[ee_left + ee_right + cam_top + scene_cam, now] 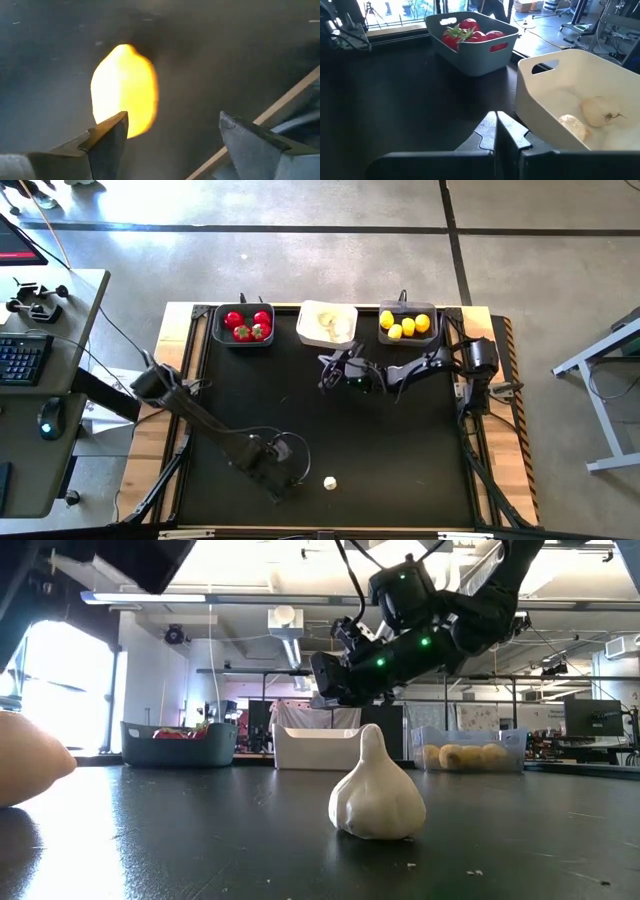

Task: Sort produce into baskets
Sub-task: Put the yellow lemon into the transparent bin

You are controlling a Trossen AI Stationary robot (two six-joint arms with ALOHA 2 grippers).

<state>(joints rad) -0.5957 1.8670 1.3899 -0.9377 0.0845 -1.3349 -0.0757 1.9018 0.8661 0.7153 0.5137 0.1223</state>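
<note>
A yellow lemon [125,90] lies on the black table just ahead of my left gripper [172,137], which is open, low over the table near its near edge [278,478]; the lemon sits toward one finger [107,142]. The arm hides the lemon in the high view; it shows at the low view's edge [25,772]. A white garlic bulb [329,482] [375,790] rests on its flat base to the right of that gripper. My right gripper [496,132] is shut and empty, above the table in front of the white basket [327,322].
Three baskets stand in a row along the far edge: a dark grey one [243,325] with tomatoes [470,30], the white one [560,85] with garlic bulbs [597,110], and a clear one [407,323] with lemons. A wooden rim [285,100] borders the table.
</note>
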